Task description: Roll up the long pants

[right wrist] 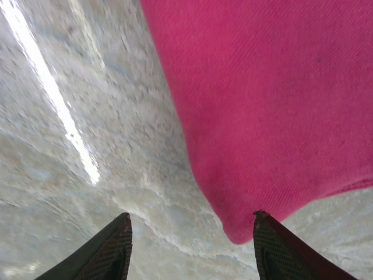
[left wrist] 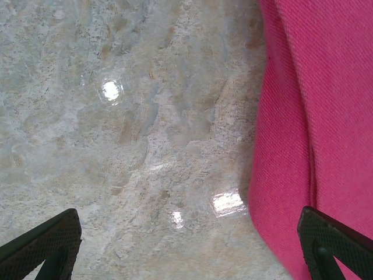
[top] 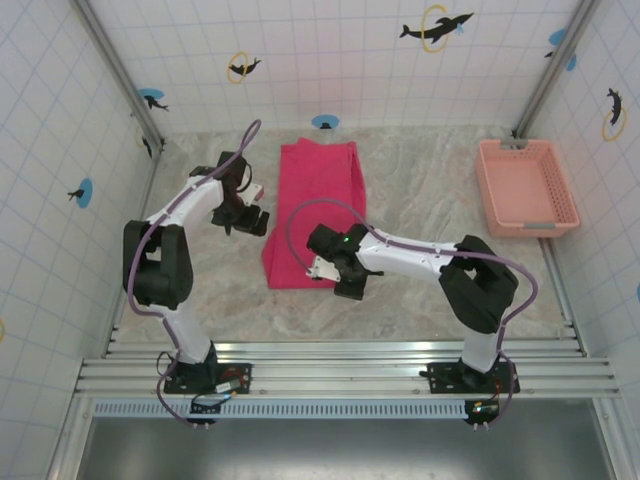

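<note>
Top external view: the pants (top: 315, 205) lie flat in a long strip in the middle of the tabletop (top: 420, 215), running from the far side toward the arms. A basket (top: 484, 190) sits at the far right, well apart from them. The left claw (top: 248, 218) hangs just beside the left edge of the pants. The right claw (top: 338, 278) is over their near right corner. From up here you cannot tell how the claws stand.

The left wrist view is close up. The left claw (left wrist: 186, 221) is wide apart with nothing in it. One finger (left wrist: 52, 239) is over bare tabletop (left wrist: 116, 146), and the other is over the edge of the pants (left wrist: 315, 105).

The right wrist view shows the right claw (right wrist: 191, 227) apart too, not clamped on anything. A rounded corner of the pants (right wrist: 262, 105) pokes in between its fingers (right wrist: 113, 251), close to one of them. I cannot tell if they touch the cloth.
</note>
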